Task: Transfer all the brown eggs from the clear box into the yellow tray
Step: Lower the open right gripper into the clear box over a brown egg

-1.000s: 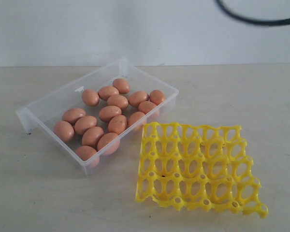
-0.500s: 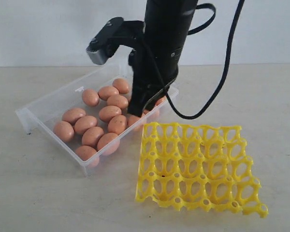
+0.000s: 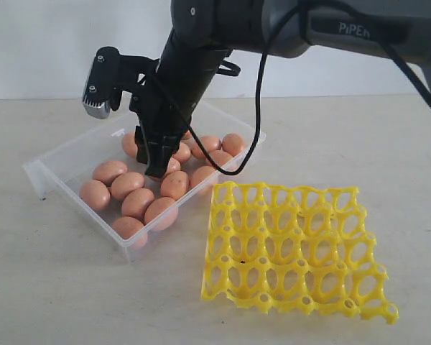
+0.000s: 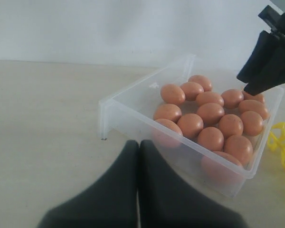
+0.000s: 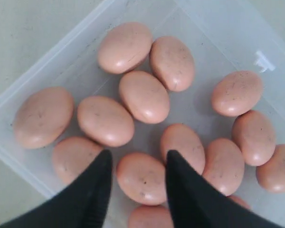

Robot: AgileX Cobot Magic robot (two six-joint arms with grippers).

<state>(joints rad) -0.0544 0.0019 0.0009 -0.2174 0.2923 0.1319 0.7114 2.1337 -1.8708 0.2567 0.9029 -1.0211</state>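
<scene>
While the right pincer [image 5: 138, 159] hangs spread over one egg [image 5: 142, 183] in the box [image 3: 61, 157], ten o'clock from the tray [image 3: 286, 237], the left pincer [image 4: 138, 145] is pressed together.

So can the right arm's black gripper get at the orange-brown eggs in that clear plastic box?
Probably yes. The right gripper hangs over the lidless clear plastic box, jaws apart above one orange-brown egg, with nothing in the way.
</scene>
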